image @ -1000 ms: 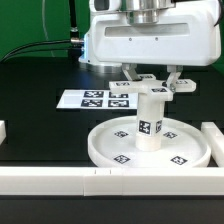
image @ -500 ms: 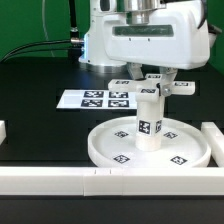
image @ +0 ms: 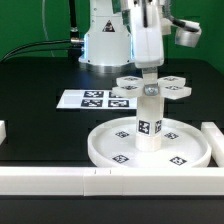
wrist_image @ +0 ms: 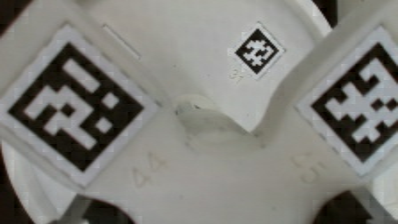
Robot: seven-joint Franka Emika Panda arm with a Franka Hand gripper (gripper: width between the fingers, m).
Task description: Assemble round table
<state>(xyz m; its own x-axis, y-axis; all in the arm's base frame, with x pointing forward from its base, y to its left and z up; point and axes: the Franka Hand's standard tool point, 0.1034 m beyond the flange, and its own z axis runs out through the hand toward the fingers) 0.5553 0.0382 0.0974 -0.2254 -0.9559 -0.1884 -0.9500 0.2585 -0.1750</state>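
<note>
While my end effector (image: 149, 70) grips: clamped, by my judgement, on the cross-shaped foot (image: 150, 86); fingers hidden in the wrist view
Foot: held flat atop the leg (image: 150, 120); tags fill the wrist view (wrist_image: 196, 120)
Leg: upright in the disc (image: 190, 150) hub, on the black table (image: 40, 85)
Risk: cross-threading if I twist while tilted; the leg could loosen or the disc could slide

A: Arm casing? 
B: Arm (image: 105, 35) is glossy white with rounded shells; a darker grey band shows at one joint.

A: Wrist end? 
B: A narrow pale grey gripper (image: 148, 68) hangs below. Fingers cannot be made out.

A: Cables? 
B: A black cable trails beside the base.
</note>
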